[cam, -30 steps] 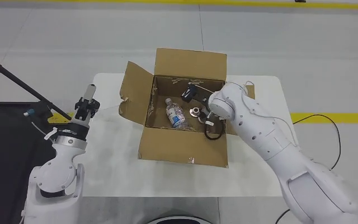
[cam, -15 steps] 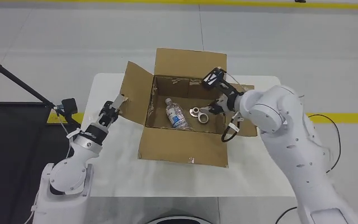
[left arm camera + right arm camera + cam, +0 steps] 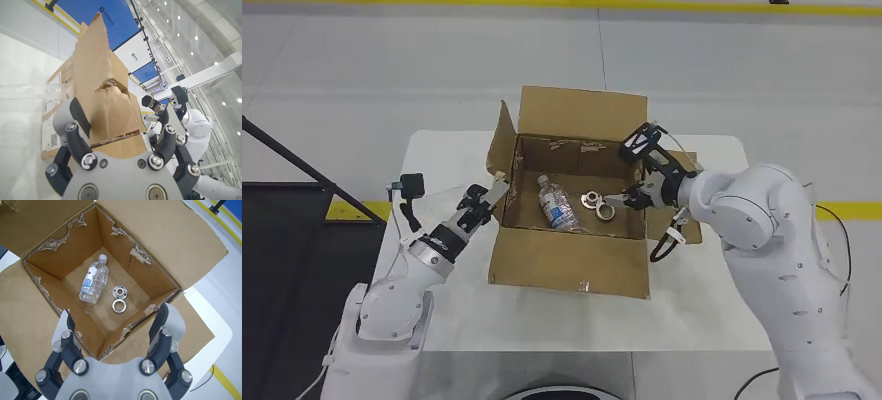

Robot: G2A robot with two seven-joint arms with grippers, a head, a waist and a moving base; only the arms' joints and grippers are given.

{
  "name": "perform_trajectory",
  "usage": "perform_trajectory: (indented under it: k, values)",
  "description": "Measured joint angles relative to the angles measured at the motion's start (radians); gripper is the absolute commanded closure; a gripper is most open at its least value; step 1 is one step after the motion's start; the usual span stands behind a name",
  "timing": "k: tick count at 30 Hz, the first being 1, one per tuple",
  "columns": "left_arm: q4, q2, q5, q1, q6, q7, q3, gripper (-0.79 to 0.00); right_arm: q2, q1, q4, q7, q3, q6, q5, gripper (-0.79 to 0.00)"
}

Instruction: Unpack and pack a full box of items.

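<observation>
Left claw (image 3: pixel 121 106): wide, straddling the box's (image 3: pixel 572 262) raised flap (image 3: pixel 98 75); I fear a pinch tears its ragged edge or drags the box across the worktop (image 3: pixel 447 300).
Right claw (image 3: pixel 115 308): wide, empty, above the box rim; it may snag there descending.
Contents: bottle (image 3: pixel 94 283) and rings (image 3: pixel 123 293) lie on the box floor; the bottle could roll.

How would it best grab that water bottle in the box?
Probably from straight above, closing across the middle of the water bottle: it lies on its side on the floor of the box, whose tall walls block any sideways approach.
</observation>
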Motion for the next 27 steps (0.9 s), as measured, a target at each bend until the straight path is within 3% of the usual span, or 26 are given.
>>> perform_trajectory:
  k: [7, 15, 22, 27]
  values:
    - [0.029, 0.003, 0.023, -0.049, 0.040, -0.046, 0.072, -0.785, 0.022, -0.075, 0.045, -0.077, 0.159, -0.015, 0.168, -0.785]
    - [0.086, 0.006, 0.051, -0.123, 0.103, -0.118, 0.144, -0.785, 0.057, -0.135, 0.221, -0.019, 0.388, -0.057, 0.495, -0.785]
    - [0.110, 0.010, 0.085, -0.161, 0.147, -0.157, 0.182, -0.785, 0.081, -0.130, 0.392, 0.032, 0.453, -0.050, 0.555, -0.785]
    - [0.114, 0.013, 0.091, -0.171, 0.158, -0.158, 0.190, -0.785, 0.087, -0.082, 0.533, 0.120, 0.421, -0.087, 0.645, -0.785]
